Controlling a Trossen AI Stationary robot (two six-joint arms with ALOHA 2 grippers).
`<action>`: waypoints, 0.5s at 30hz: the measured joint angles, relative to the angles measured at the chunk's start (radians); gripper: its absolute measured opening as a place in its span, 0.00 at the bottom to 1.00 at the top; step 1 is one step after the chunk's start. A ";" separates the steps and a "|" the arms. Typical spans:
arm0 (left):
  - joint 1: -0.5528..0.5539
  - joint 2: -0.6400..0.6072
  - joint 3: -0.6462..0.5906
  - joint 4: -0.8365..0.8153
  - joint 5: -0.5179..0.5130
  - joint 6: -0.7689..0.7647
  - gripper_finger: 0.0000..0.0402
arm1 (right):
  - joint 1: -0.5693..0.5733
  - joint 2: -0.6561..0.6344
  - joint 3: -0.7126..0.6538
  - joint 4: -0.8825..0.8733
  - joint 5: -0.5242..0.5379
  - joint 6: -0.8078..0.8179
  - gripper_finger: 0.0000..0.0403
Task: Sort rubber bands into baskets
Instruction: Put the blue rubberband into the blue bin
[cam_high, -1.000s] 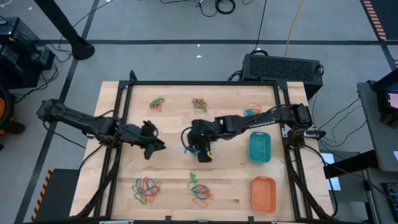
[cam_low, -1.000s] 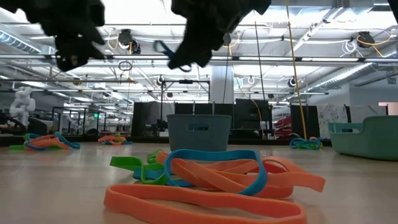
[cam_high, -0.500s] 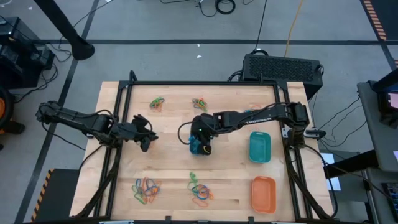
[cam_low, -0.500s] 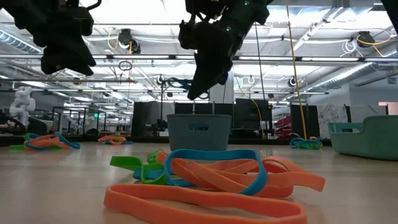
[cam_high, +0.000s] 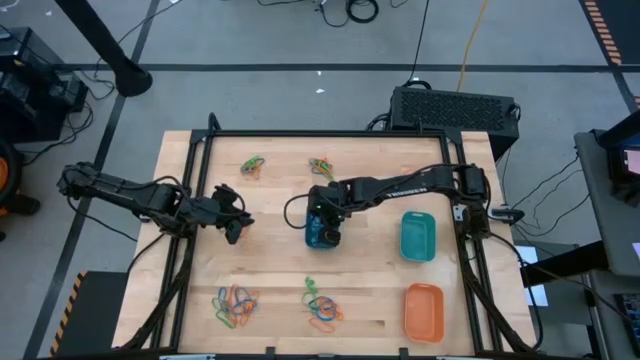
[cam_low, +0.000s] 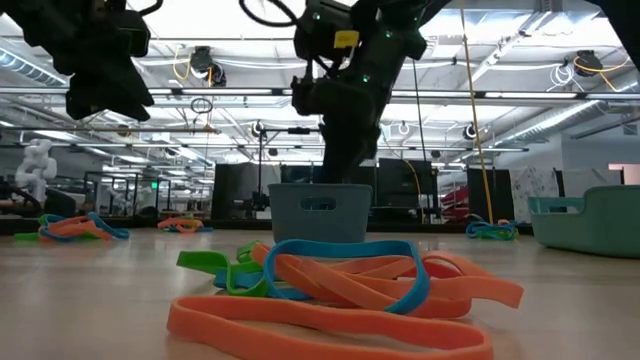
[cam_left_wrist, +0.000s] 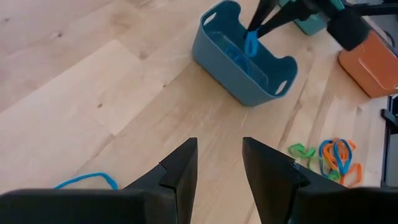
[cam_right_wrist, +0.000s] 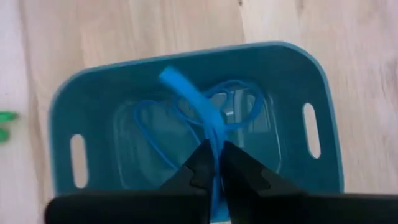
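Observation:
The blue basket (cam_high: 323, 233) stands at the table's middle, with thin blue rubber bands (cam_right_wrist: 149, 134) lying on its floor. My right gripper (cam_right_wrist: 215, 163) is right above it, pointing down and shut on a broad blue rubber band (cam_left_wrist: 250, 43). The teal basket (cam_high: 417, 237) and the orange basket (cam_high: 423, 310) stand to the right. My left gripper (cam_left_wrist: 219, 163) hovers open over bare wood left of the blue basket (cam_left_wrist: 244, 57), with nothing between its fingers. A thin blue band (cam_left_wrist: 87, 180) lies on the table near it. My right gripper pinches the broad blue band (cam_right_wrist: 213, 138) between its two fingertips, coming from above and pointing down. The band hangs below the fingers, inside the blue basket's walls. Whether its lower end (cam_right_wrist: 174, 78) rests on the basket's floor I cannot tell.
Mixed heaps of rubber bands lie at the far side (cam_high: 252, 166) (cam_high: 321, 167), near the teal basket (cam_high: 405, 180) and at the near side (cam_high: 235, 305) (cam_high: 322, 305). In the low view, the near heap (cam_low: 340, 290) fills the foreground.
My right gripper has come down with the blue band, from well above the table to the blue basket's rim, turning as it sank. The band now hangs inside the basket. My left gripper has drawn back a little toward the table's left edge and tipped.

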 joint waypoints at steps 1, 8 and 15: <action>0.000 0.000 0.000 -0.001 0.000 0.004 0.34 | 0.000 0.004 0.000 0.000 0.000 0.003 0.07; 0.000 0.000 0.000 -0.003 0.000 0.026 0.34 | -0.006 0.009 0.000 -0.001 0.001 0.011 0.17; 0.000 0.000 0.000 -0.003 0.000 0.029 0.34 | -0.032 -0.007 0.000 -0.009 -0.006 0.049 0.25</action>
